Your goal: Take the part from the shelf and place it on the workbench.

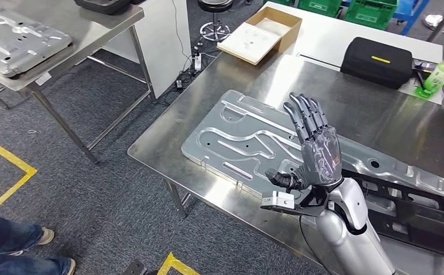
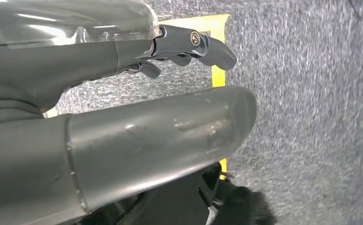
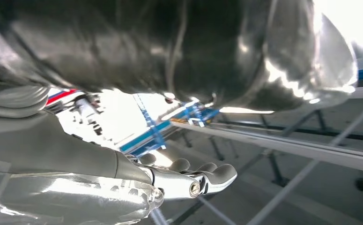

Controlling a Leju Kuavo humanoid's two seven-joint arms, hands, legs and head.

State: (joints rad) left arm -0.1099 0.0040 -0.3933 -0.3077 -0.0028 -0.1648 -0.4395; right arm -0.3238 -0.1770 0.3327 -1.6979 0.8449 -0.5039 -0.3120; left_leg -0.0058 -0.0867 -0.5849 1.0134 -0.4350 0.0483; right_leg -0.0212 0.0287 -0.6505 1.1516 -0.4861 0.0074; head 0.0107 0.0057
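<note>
While the head view is sharp, its right edge cuts off a dark metal frame (image 1: 414, 200) lying on the steel worktop (image 1: 162, 146). One flat grey part (image 1: 239, 140), a pressed metal plate with grooves, lies on that worktop, and the right robot hand (image 1: 314, 146) stands raised above it, fingers straight and spread, grasping nothing. A second, similar plate (image 1: 13, 37) lies on a separate table at the upper left, partly cropped. One black case (image 1: 377, 62) with a yellow stripe and one open cardboard box (image 1: 262, 34) sit farther back; no writing is readable. A person's two shoes (image 1: 47, 252) show at the lower left.

From the left wrist view, the left robot hand (image 2: 123, 122) hangs over grey carpet and yellow floor tape (image 2: 217, 56), fingertips bent, grasping nothing.

From the right wrist view, glare blurs the background; the fingers (image 3: 207, 174) lie loose and apart.
</note>
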